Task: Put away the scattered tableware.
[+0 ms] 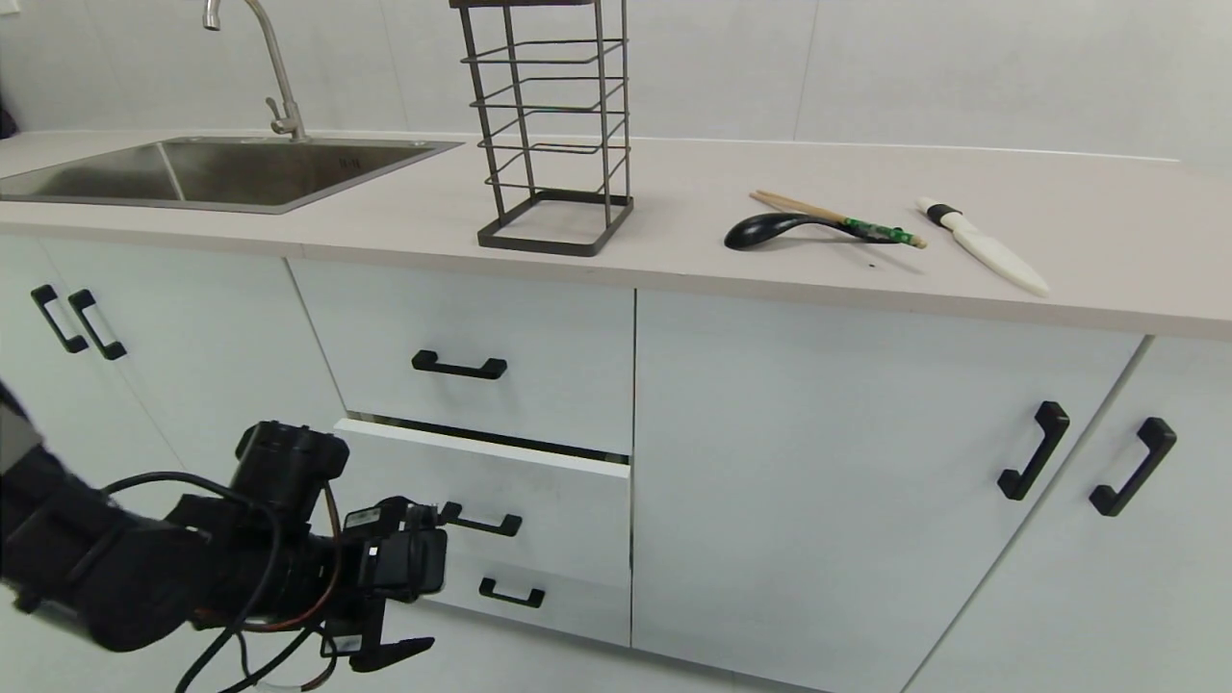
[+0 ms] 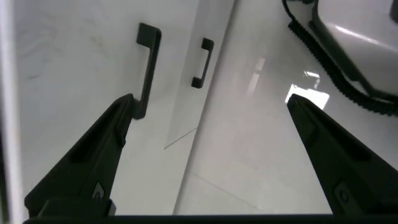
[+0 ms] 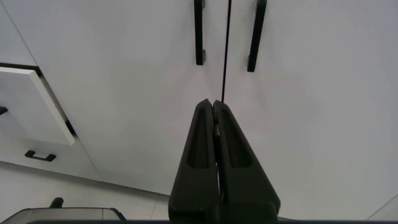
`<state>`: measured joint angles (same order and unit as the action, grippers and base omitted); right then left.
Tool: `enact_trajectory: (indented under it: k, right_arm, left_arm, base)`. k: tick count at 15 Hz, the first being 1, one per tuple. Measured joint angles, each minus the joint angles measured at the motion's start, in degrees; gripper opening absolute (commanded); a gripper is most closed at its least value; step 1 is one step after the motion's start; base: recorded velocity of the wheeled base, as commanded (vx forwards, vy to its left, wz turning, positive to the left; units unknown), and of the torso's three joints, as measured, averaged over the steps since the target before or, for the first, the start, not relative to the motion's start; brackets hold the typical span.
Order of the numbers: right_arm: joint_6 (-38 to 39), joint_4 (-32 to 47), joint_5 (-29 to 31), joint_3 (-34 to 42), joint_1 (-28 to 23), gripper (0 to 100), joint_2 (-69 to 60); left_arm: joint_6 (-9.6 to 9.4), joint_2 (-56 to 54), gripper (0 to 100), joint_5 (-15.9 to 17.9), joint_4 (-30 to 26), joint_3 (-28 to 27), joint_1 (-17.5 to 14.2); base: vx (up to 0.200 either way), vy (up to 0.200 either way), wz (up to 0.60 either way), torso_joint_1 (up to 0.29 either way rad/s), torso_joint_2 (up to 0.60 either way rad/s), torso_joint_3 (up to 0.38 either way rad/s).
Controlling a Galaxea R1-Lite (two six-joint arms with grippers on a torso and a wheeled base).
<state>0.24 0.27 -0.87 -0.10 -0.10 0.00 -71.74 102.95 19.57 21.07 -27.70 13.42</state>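
Head view: bright, even, diffuse light from overhead. The desk [image 1: 1059, 192] carries only soft, short shadows, beneath the black spoon [image 1: 770, 231] and the wire rack [image 1: 553, 125]. The sink basin [image 1: 221, 168] shows a dull sheen. Wide-angle distortion slants the cabinet doors [image 1: 866, 462] toward the frame edges. Left wrist view: white glare patches lie on the glossy floor [image 2: 249, 155], between the dark fingers of the left claw [image 2: 209, 102].
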Motion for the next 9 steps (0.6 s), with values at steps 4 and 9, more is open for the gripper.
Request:
enact_trajectory:
  k: [4, 9]
  right_arm:
    - [0.02, 0.00, 0.00, 0.00, 0.05, 0, 0.00]
    - [0.02, 0.00, 0.00, 0.00, 0.05, 0, 0.00]
  left_arm:
    - [10.37, -10.69, 100, 0.38, 0.30, 2.49, 2.84]
    - [10.68, -5.35, 100, 1.73, 0.57, -7.00, 3.33]
  base:
    - [0.000, 0.000, 0.00, 0.000, 0.00, 0.000]
    - [0.000, 0.000, 0.00, 0.000, 0.00, 0.000]
